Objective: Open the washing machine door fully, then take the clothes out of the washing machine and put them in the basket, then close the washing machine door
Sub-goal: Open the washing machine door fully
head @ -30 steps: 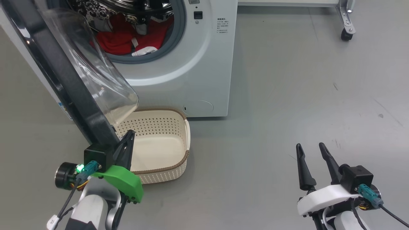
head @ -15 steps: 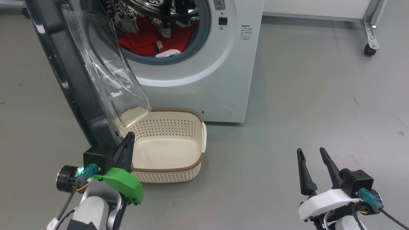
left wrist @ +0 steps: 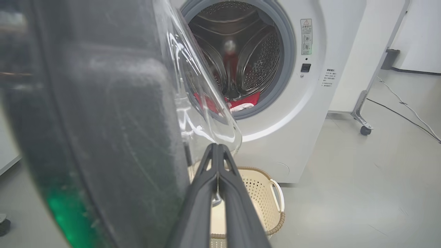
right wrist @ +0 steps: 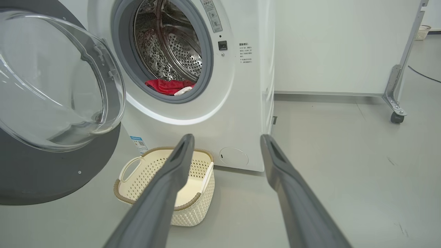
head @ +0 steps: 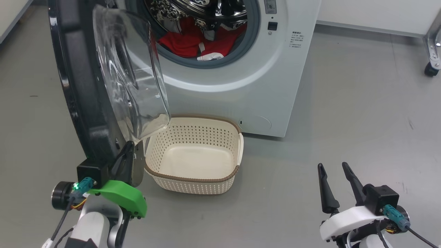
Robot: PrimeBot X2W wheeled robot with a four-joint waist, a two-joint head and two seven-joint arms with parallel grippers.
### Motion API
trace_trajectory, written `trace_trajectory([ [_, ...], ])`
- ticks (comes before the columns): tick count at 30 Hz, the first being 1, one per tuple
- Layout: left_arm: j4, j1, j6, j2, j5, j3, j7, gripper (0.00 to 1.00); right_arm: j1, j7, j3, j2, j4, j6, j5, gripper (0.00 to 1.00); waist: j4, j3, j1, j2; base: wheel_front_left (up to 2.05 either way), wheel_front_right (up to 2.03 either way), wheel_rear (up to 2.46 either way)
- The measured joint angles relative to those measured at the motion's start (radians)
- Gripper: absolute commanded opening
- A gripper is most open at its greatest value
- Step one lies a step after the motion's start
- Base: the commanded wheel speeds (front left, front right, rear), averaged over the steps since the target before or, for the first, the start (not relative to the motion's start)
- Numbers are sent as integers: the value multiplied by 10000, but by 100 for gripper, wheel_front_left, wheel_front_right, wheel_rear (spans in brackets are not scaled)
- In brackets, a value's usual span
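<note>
We stand on a smooth grey floor (head: pixel 344 103), evenly lit and faintly glossy, with a few dark scuffs (head: pixel 411 124). Behind it runs a plain white wall (right wrist: pixel 327 44) with a grey strip along its foot. A metal leg (right wrist: pixel 396 74) on a black caster (right wrist: pixel 396 118) stands beside it, and a pale cable (left wrist: pixel 413 113) trails across the floor.

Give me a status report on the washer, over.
Left gripper shut, low at the door rim. Right gripper open, empty. Clothes in the drum, basket empty. Door glass overhangs basket's left corner.
</note>
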Motion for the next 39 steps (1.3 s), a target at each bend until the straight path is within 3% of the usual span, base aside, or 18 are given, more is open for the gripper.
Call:
trace_trajectory([
  [15, -98, 12, 332, 621, -479, 1106, -184, 0, -26, 0, 357, 19, 15, 82, -211, 100, 351, 532, 0, 0, 0, 0, 0],
  [39, -405, -448, 813, 1482, -1440, 3170, -483, 0, -978, 0, 378, -274, -123, 86, -500, 100, 408, 2323, 0, 0, 0, 0, 0],
])
